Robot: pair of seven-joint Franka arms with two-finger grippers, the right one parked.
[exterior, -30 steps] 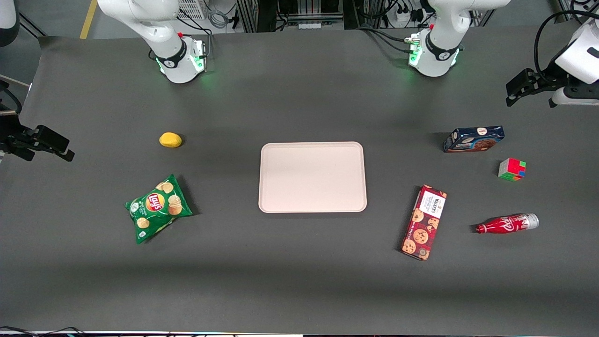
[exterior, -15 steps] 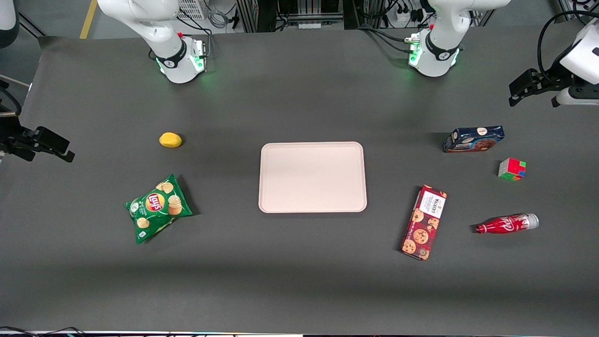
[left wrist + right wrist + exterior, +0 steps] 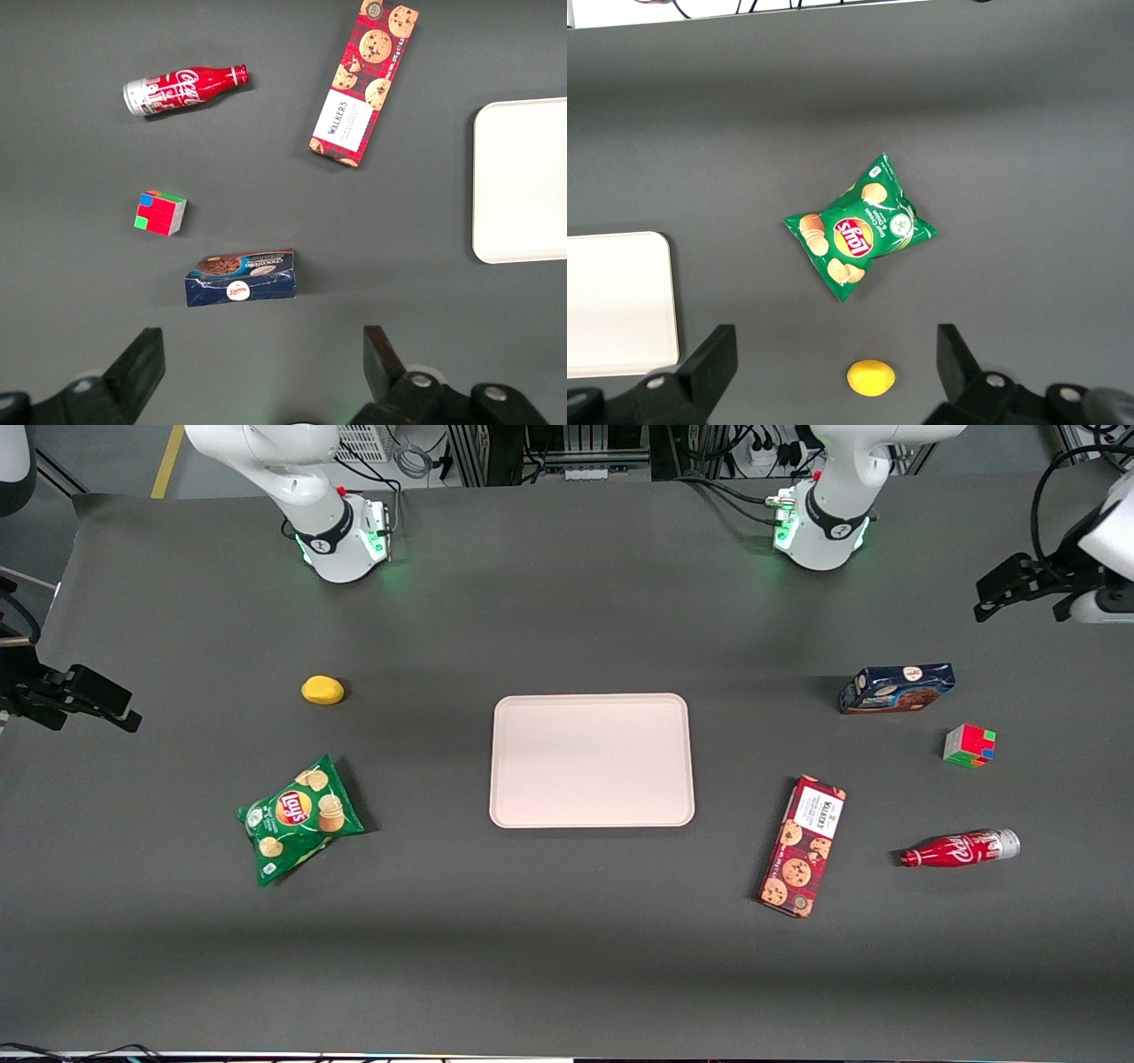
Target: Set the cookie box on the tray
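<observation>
Hovering hand [image 3: 261, 354] (tips in view), spread

Tray [image 3: 592, 760] mid-table; cookie box [image 3: 897, 688] toward the working arm's end — cube [image 3: 969, 745] beside it; gripper [image 3: 997, 591] above, fingers apart.

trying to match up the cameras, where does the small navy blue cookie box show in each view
Front view: the small navy blue cardboard cookie box lies at the working arm's end of the table, farther from the camera than the multicoloured puzzle cube, with the open gripper high above the table near it.
Left wrist view: the box lies beside the cube.
Right wrist view: not in it.
Shared landmark: the flat pale pink rectangular tray.
</observation>
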